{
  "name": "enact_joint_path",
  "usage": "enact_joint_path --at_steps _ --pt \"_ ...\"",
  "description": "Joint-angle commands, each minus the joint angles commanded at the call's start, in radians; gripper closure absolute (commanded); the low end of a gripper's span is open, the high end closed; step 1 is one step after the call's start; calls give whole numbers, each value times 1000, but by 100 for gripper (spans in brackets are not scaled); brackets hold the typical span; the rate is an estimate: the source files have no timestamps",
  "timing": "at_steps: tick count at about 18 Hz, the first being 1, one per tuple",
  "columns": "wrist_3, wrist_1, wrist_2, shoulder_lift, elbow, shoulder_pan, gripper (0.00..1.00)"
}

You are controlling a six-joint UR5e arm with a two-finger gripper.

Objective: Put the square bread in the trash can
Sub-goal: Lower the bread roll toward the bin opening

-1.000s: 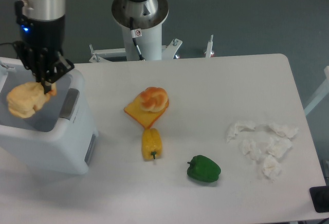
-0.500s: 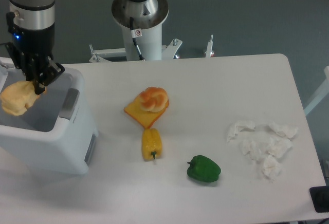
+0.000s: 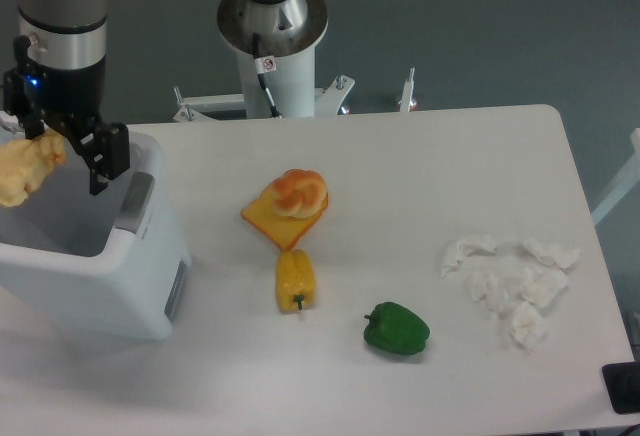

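The square bread point(image 3: 20, 169) is a pale cream-yellow lumpy chunk at the far left edge of the view, over the left side of the trash can's opening. The trash can point(image 3: 120, 281) is a large white boxy bin with a grey inside and a grey flap point(image 3: 133, 203). My gripper point(image 3: 62, 146) hangs over the bin's opening with its fingers spread wide. The right finger point(image 3: 105, 159) stands well away from the bread, and the left finger is just above it. I cannot tell whether the bread rests on the rim or is in the air.
A round orange-glazed bun point(image 3: 299, 192) lies on a flat orange slice point(image 3: 270, 222) mid-table. A yellow pepper point(image 3: 295, 279) and a green pepper point(image 3: 397, 329) lie nearer the front. Crumpled white tissues point(image 3: 510, 276) lie at the right. The robot base point(image 3: 272, 26) stands behind.
The gripper has opened; it was shut on the bread before. The bread has shifted further left and slightly up in the view, towards the bin's left side.
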State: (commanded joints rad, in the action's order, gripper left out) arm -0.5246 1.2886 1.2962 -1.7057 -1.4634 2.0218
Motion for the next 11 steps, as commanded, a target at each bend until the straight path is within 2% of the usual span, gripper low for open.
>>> enact_joint_path --at_steps 3,11 --pt "0 -8 5 -20 0 2 0" --pt "-6 -14 5 -8 -15 12 0"
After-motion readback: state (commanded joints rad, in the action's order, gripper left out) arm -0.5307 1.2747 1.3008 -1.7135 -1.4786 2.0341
